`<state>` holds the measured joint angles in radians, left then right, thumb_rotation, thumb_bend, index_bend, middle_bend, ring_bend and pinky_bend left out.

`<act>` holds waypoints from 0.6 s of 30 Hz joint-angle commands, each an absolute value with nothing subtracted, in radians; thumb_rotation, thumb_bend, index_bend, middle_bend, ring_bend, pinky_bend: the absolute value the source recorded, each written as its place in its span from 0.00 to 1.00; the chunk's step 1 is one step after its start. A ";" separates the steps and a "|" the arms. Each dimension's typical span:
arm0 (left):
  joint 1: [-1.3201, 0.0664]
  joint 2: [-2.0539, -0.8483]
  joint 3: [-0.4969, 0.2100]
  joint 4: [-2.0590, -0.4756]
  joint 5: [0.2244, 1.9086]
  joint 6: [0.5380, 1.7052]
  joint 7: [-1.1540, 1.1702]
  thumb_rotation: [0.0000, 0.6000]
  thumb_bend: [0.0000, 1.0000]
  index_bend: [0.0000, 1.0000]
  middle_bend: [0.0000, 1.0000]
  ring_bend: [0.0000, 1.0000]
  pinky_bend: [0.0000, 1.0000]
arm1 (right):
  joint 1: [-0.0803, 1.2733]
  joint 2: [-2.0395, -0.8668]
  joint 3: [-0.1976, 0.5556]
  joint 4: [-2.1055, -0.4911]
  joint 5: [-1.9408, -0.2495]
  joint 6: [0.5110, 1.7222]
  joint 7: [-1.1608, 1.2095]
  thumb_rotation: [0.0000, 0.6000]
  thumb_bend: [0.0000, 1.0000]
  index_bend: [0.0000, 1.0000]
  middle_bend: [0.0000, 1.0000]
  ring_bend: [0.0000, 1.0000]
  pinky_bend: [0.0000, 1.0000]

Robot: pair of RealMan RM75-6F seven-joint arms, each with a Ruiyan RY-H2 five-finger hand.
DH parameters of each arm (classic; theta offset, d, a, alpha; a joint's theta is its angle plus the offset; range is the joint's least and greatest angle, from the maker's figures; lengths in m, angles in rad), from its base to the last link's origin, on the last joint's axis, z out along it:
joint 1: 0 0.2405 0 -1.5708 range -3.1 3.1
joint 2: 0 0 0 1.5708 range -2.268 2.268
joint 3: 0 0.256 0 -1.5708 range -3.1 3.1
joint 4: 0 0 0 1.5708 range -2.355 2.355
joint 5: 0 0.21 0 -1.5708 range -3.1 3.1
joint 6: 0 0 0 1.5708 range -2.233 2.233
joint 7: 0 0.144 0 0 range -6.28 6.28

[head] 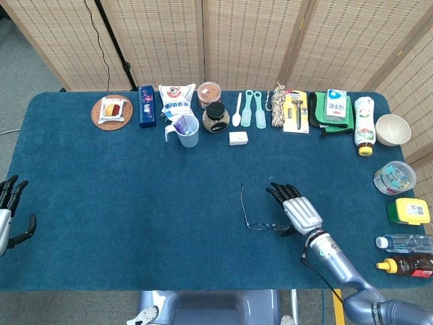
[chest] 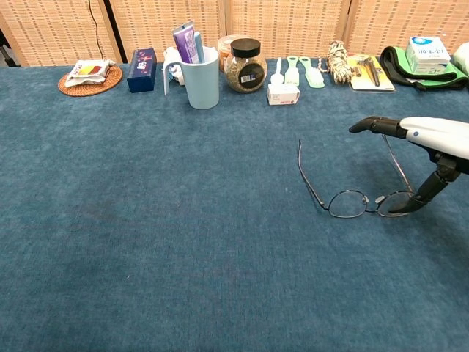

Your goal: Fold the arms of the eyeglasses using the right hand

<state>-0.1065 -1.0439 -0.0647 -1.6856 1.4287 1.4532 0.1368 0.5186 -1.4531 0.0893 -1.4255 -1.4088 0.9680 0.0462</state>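
Note:
The thin dark-framed eyeglasses (head: 260, 226) lie on the blue table with both arms spread, lenses toward me; in the chest view the eyeglasses (chest: 350, 203) show their left arm pointing away. My right hand (head: 295, 210) hovers over the glasses' arm on my right, fingers stretched out flat and holding nothing. In the chest view the right hand (chest: 431, 138) reaches in from the right, its thumb angled down and touching the frame's right end beside the lens. My left hand (head: 8, 217) sits at the table's far left edge, fingers apart and empty.
A row of items lines the back edge: a light blue cup (chest: 201, 76), a jar (chest: 245, 65), a small white box (chest: 283, 93), spatulas, a rope, a green pouch. Bottles, a bowl (head: 392, 129) and tubs stand along the right edge in the head view.

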 commanded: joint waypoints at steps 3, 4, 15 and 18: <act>-0.108 -1.045 -0.065 -1.685 1.428 1.452 0.138 0.62 0.50 0.09 0.01 0.05 0.06 | 0.539 -1.474 0.098 -1.365 -1.399 0.954 0.044 1.00 0.03 0.00 0.00 0.00 0.00; -0.108 -1.045 -0.065 -1.685 1.428 1.452 0.138 0.63 0.50 0.09 0.01 0.05 0.06 | 0.543 -1.475 0.100 -1.356 -1.396 0.949 0.048 1.00 0.03 0.00 0.00 0.00 0.00; -0.112 -1.051 -0.066 -1.681 1.423 1.447 0.141 0.62 0.50 0.09 0.01 0.05 0.06 | 0.587 -1.499 0.122 -1.240 -1.374 0.904 0.073 1.00 0.03 0.00 0.00 0.00 0.00; -0.114 -1.051 -0.068 -1.680 1.421 1.446 0.142 0.62 0.50 0.09 0.01 0.05 0.06 | 0.601 -1.504 0.129 -1.208 -1.370 0.892 0.085 1.00 0.03 0.00 0.00 0.00 0.00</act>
<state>-0.1135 -1.0511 -0.0678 -1.6802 1.4206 1.4461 0.1423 0.5927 -1.5000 0.1244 -1.2216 -1.3735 0.8996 0.0779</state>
